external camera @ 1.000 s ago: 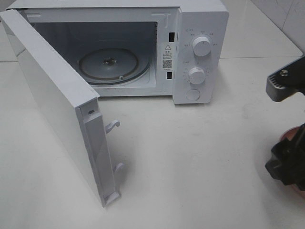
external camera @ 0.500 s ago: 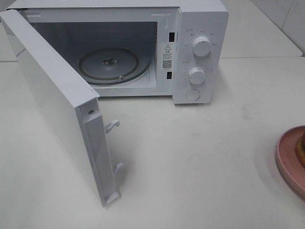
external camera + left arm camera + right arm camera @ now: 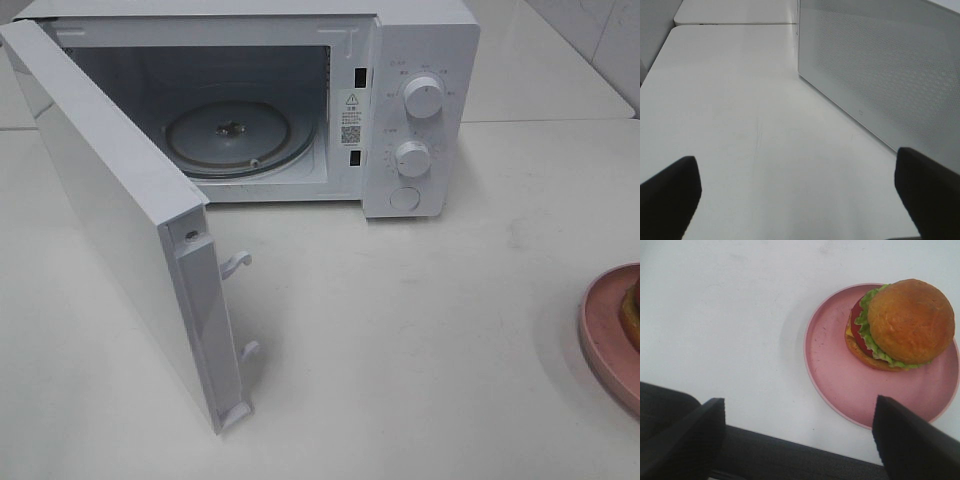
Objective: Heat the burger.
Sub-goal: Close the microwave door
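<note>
I am holding the right gripper (image 3: 797, 437) spread wide above the table, empty; the burger (image 3: 902, 324) is sitting on the pink plate (image 3: 840, 385), at 4 o'clock from the microwave (image 3: 420, 60), whose door (image 3: 110, 210) is standing open to receive it; the left gripper (image 3: 800, 190) is likewise spread, idle.

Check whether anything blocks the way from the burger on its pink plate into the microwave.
Nothing visible does. The burger sits on the pink plate at the table's right edge, the tabletop between is bare, the microwave door is swung wide open, and the glass turntable inside carries nothing.
</note>
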